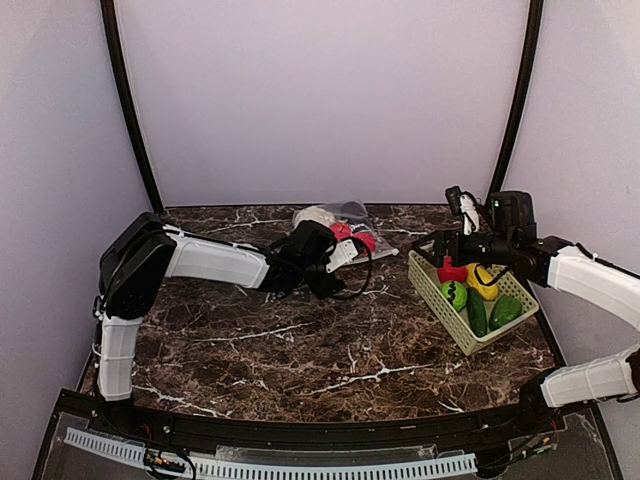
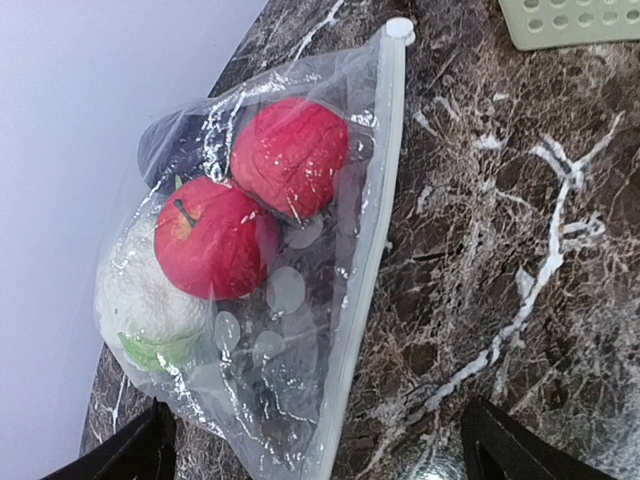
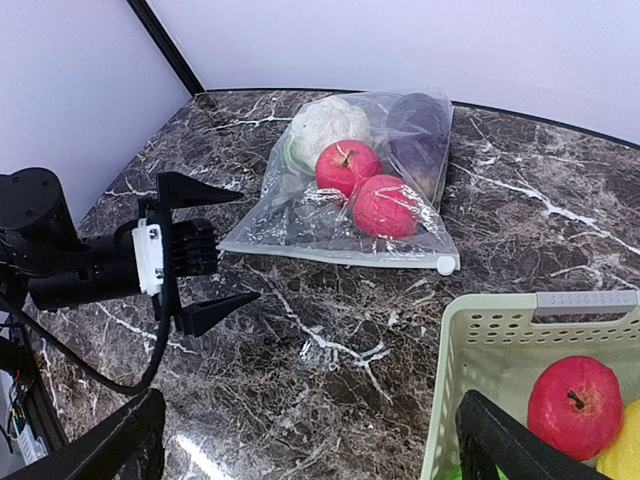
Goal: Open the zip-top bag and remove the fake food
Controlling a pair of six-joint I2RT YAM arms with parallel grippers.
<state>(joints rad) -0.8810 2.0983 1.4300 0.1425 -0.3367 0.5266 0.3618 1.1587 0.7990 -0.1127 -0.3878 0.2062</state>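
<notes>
The zip-top bag (image 1: 318,214) (image 2: 300,350) (image 3: 300,222) lies flat on the marble at the back of the table, its seal strip shut with a white slider (image 2: 399,28) (image 3: 446,264) at one end. Inside is the fake food: a white cauliflower (image 2: 140,295) (image 3: 328,122), a red apple (image 2: 210,240) (image 3: 346,165), a second red fruit (image 2: 290,155) (image 3: 385,205) and a purple piece (image 3: 418,135). My left gripper (image 1: 347,250) (image 2: 320,450) (image 3: 248,245) stands open, just short of the bag's seal edge, touching nothing. My right gripper (image 1: 437,252) (image 3: 300,450) hangs open over the basket's far corner, empty.
A light-green lattice basket (image 1: 430,285) (image 3: 480,330) (image 2: 570,25) sits at the right, holding a red apple (image 3: 574,392), a yellow fruit (image 1: 484,281), green fruits and a dark cucumber (image 1: 477,316). The back wall runs close behind the bag.
</notes>
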